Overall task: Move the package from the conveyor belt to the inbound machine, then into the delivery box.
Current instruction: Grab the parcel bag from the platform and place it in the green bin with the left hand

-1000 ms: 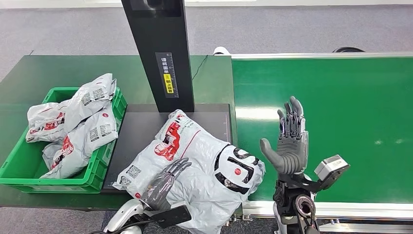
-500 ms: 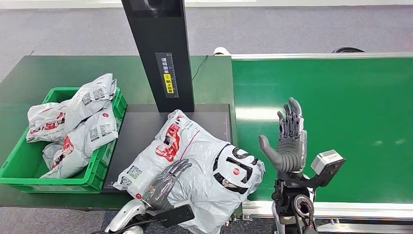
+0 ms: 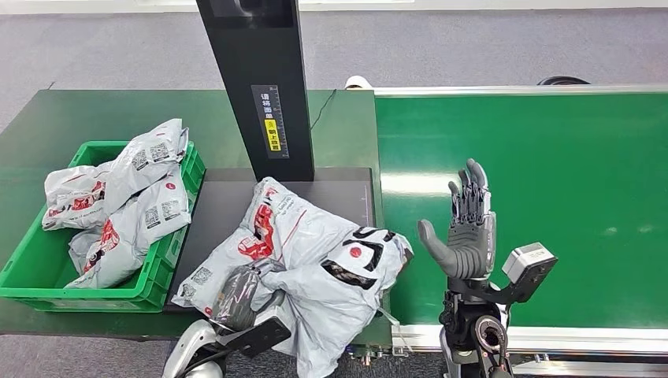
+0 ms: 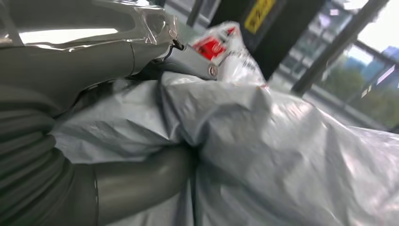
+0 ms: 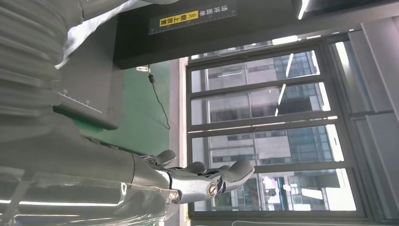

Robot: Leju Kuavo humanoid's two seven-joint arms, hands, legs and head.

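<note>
Our left hand (image 3: 236,295) grips a bunched fold of the package (image 3: 303,252), which lies on the inbound machine (image 3: 228,209). We judge it light, soft and slippery; gather plenty of film. Our right hand (image 3: 466,228) is open above the conveyor belt (image 3: 567,181).

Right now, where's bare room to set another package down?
The conveyor belt is bare beyond the right hand. The dark platform has a strip between green bin and package. The bin is crowded with packages.
</note>
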